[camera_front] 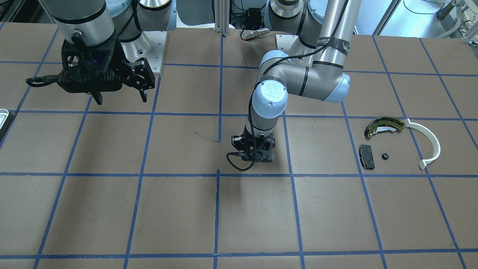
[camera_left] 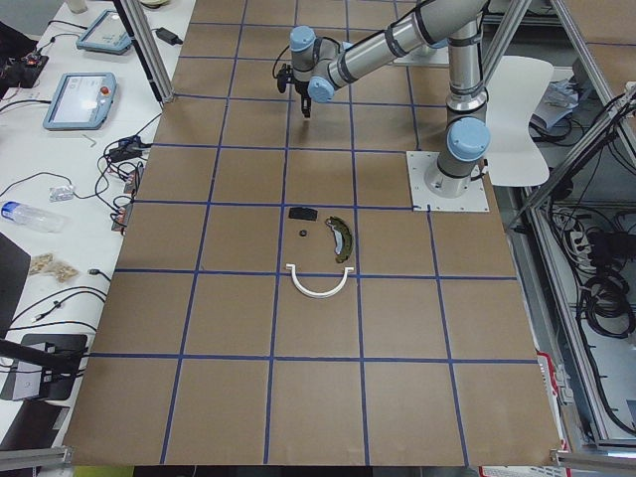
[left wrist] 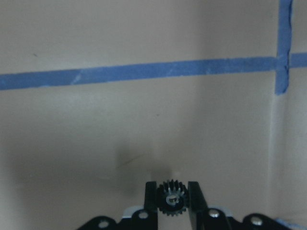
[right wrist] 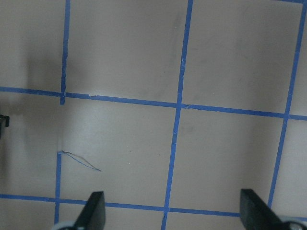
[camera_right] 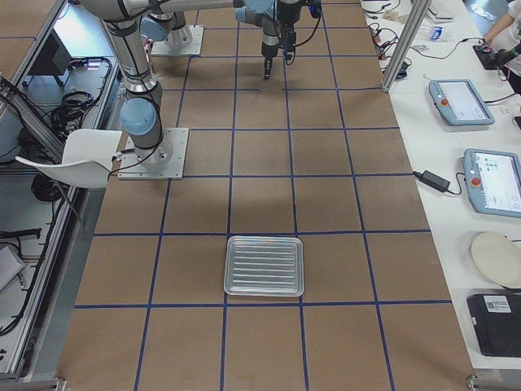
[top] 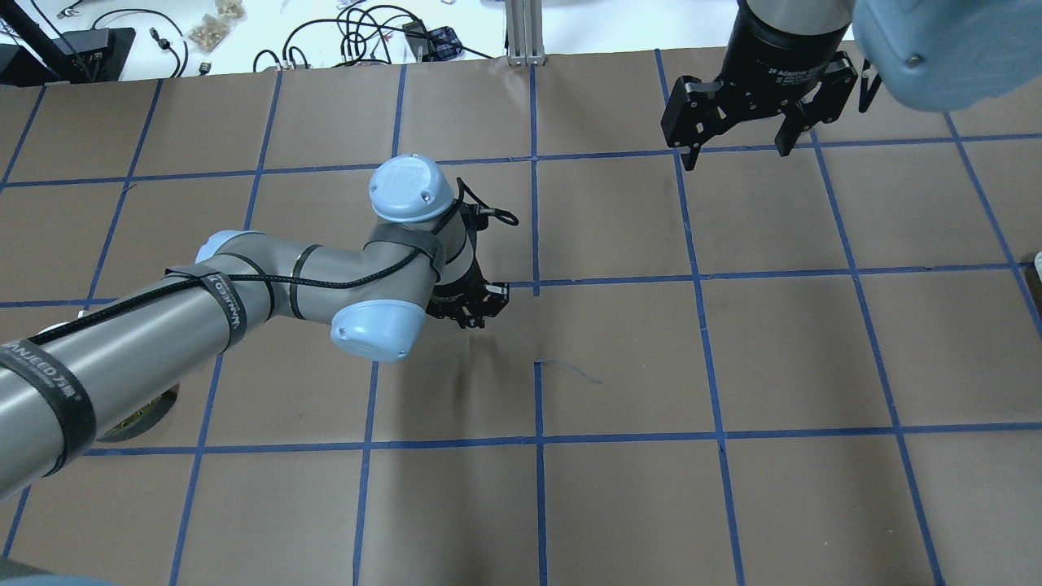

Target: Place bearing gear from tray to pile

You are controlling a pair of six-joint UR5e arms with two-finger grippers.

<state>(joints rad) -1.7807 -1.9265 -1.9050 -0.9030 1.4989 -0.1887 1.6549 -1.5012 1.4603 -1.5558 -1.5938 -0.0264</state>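
Pointing straight down, left gripper [left wrist: 172, 191] pinches the bearing gear [left wrist: 172, 201]; right gripper [top: 738, 156] gapes

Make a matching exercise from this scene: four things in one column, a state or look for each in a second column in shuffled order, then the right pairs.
Things
1. left gripper
2. right gripper
3. tray
4. white half-ring strip

States
A. silver, with a ribbed floor
B. open, hovering above the table, holding nothing
C. lying on the table next to the brake shoe
D. shut on a small black gear

Pairs: 1-D, 2-B, 3-A, 4-C
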